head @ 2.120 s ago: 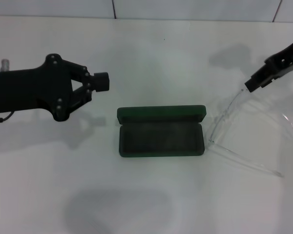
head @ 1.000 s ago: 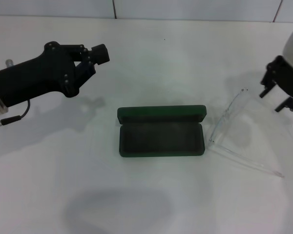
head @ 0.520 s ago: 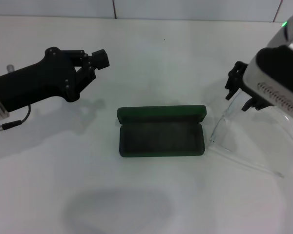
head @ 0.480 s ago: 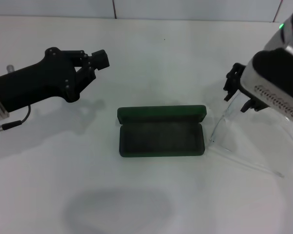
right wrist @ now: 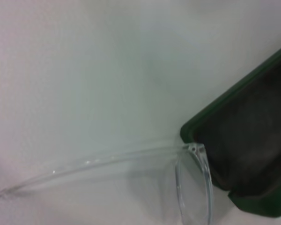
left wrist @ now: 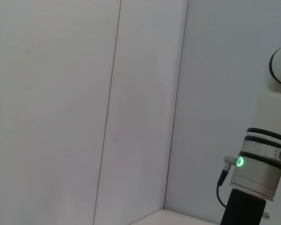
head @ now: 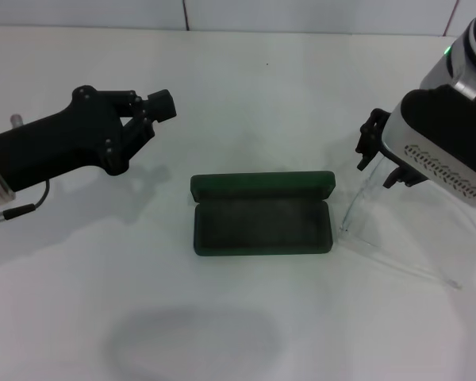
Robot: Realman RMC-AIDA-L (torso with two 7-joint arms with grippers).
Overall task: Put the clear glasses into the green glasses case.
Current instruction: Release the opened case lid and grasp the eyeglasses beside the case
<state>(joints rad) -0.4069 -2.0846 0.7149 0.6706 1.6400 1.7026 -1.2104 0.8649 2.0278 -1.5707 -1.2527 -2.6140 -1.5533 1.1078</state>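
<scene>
Transparent, colourless plastic glasses with a wraparound lens and long thin arms, the clear glasses point(head: 381, 230), lie unfolded on the white counter point(head: 246, 95) toward its right edge, one lens corner just beside the right end of the dark green rectangular hinged case, the green glasses case point(head: 262, 214). The case sits near the middle of the counter with its lid swung back and its grey-green lining exposed, so the tray is ready to receive the frame. The right gripper point(head: 378, 155) hangs above the far temple arm of the glasses, its dark fingers point(head: 369, 147) parted and holding nothing (by appearance, poised for a grasp from above). The right wrist view shows the near arm and the lens corner reaching the case rim, a closeness that leaves little room beside the hinge. The left gripper point(head: 147, 111) is held clear over the left side of the counter, its fingers drawn together on nothing, which keeps the approach to the case unobstructed.
</scene>
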